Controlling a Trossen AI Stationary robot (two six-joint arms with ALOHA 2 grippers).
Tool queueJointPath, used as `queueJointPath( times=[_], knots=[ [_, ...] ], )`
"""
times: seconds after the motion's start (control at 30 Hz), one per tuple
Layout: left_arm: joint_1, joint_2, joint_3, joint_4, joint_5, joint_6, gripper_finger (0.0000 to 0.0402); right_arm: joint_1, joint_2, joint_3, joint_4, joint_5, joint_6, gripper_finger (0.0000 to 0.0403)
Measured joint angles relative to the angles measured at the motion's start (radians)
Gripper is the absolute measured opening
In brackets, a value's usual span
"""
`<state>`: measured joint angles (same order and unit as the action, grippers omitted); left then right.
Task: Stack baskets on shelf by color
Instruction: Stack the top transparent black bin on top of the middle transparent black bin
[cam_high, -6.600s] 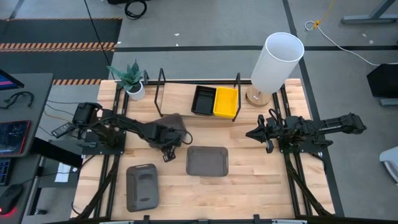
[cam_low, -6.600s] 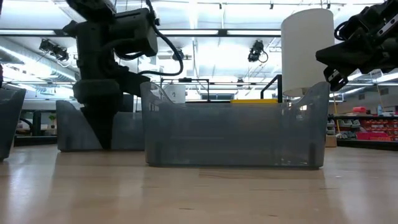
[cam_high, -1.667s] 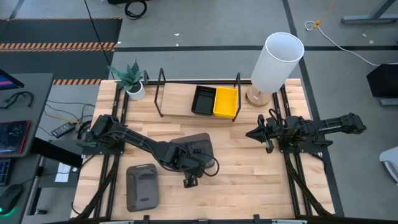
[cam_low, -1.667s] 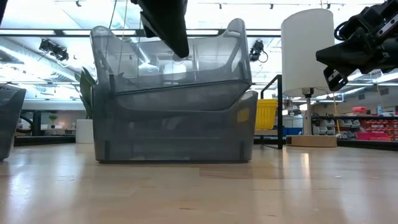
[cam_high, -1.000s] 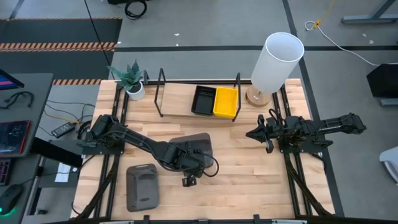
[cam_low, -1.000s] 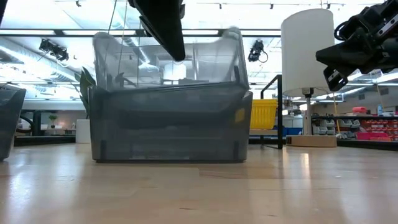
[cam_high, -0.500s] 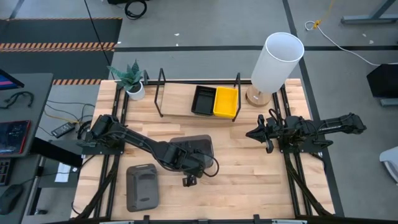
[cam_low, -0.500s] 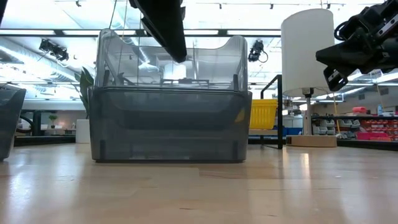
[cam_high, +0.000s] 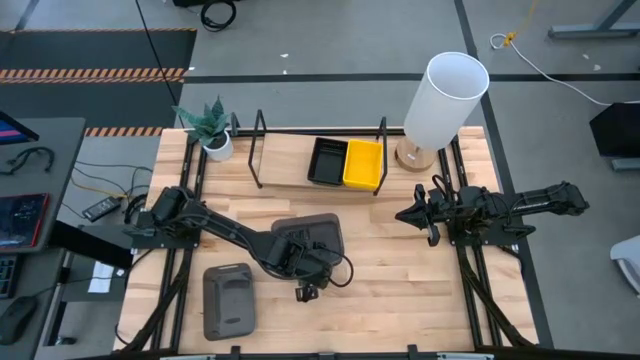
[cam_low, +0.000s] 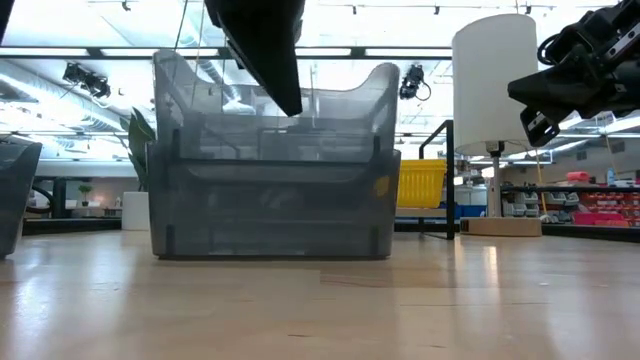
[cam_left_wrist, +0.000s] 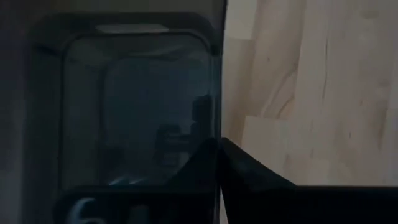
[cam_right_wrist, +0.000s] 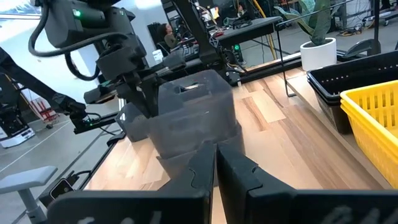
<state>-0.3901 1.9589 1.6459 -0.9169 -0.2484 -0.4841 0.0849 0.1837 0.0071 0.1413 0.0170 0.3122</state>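
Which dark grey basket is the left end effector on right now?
The upper one of the nested grey pair at table centre: the left end effector holds its wall. The other grey basket sits alone near the front-left edge, untouched.

Two grey baskets (cam_high: 318, 235) sit nested mid-table, a third (cam_high: 228, 300) near-left; black (cam_high: 326, 161) and yellow (cam_high: 363, 165) stacks rest on the far shelf (cam_high: 285, 168).

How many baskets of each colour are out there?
Dark grey baskets: 3, two nested at the left gripper, one apart.
Black baskets: at least 1, on the shelf.
Yellow baskets: at least 1, beside it.
Total: at least 5.
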Motion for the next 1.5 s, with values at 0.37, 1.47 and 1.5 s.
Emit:
queueJointPath(
  times=[0.37, 1.47, 1.5],
  knots=[
    [0.000, 0.035, -0.002, 0.002, 0.022, -0.002, 0.0057, 0.000, 0.003, 0.000, -0.001, 0.000, 0.000, 0.0025],
    [0.080, 0.130, -0.001, -0.017, -0.193, -0.046, 0.0145, 0.000, 0.006, 0.000, 0.000, 0.000, 0.000, 0.0025],
    [0.093, 0.130, -0.001, -0.053, -0.207, -0.050, 0.0142, 0.000, 0.006, 0.000, 0.000, 0.000, 0.000, 0.0025]
  ],
)
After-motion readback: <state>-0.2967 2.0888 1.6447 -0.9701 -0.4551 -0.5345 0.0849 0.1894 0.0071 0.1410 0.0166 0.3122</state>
